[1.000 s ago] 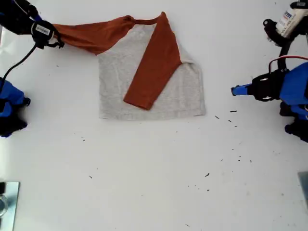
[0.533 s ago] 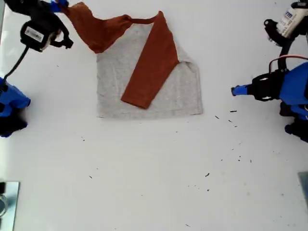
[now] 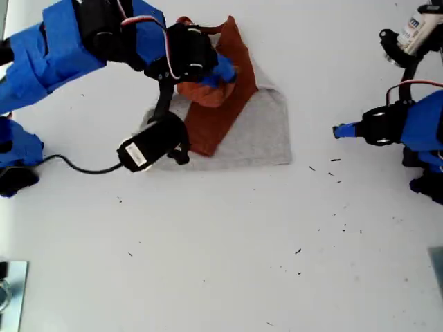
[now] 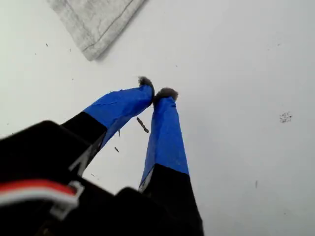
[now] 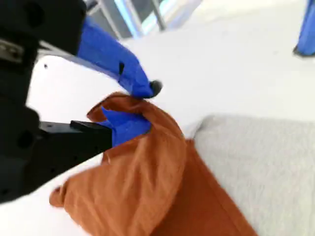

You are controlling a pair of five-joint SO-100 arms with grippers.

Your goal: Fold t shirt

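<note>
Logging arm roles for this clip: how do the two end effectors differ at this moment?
My second end effector is opening, letting go of the rust-orange sleeve of the small grey raglan t shirt; my first end effector is shut on nothing. The second hangs over the shirt, sleeve bunched at its tips; the first sits over bare white table at the exterior view's right. Both have blue-taped fingers.
</note>
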